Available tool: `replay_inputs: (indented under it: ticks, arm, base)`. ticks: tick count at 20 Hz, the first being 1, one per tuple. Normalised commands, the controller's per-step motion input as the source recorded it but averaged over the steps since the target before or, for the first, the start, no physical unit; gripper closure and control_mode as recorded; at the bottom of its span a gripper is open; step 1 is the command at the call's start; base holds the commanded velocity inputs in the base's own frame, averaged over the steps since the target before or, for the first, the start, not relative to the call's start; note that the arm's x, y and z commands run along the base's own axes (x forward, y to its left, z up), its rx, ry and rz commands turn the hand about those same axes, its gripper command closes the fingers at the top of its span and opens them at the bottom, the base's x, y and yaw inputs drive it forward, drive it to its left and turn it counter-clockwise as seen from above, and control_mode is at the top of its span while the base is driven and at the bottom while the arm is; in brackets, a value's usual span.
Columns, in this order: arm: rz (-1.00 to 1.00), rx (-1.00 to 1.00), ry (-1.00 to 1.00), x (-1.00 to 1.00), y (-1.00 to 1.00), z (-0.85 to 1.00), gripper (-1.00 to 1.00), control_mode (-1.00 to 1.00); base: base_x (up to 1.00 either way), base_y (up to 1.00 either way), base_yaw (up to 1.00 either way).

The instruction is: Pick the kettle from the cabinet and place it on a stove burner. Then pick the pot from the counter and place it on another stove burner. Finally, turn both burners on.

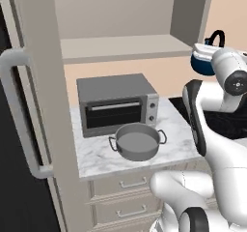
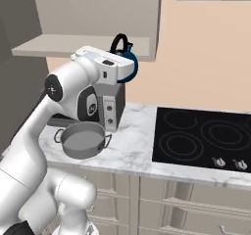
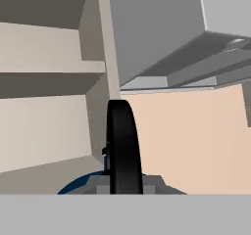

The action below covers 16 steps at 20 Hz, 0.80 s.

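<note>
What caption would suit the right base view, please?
Gripper carries the kettle from the cabinet toward the cooktop.

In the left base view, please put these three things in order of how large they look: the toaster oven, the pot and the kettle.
1. toaster oven, clearly the largest
2. pot
3. kettle, the smallest, though the arm partly hides it, so its full size stays unsure

Kettle (image 2: 128, 68) looks like glossy dark-blue enamel with a smooth black handle. Pot (image 1: 138, 141) is plain matt grey metal, counter (image 2: 131, 146) is polished veined marble, cooktop (image 2: 206, 137) is slick black glass.
</note>
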Motion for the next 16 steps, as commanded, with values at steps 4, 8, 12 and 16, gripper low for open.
replay_inputs:
  ticks: [4,8,12,16]
  arm:
    - [0.00,0.00,0.00,0.00,0.00,0.00,1.00,1.00]
    - [0.00,0.00,0.00,0.00,0.00,0.00,1.00,1.00]
    - [0.00,0.00,0.00,0.00,0.00,0.00,1.00,1.00]
    - [0.00,0.00,0.00,0.00,0.00,0.00,1.00,1.00]
  base:
    - [-0.05,-0.55,-0.03]
    - [-0.06,-0.53,-0.01]
    - [-0.01,-0.52,0.00]
    - [0.00,-0.45,0.00]
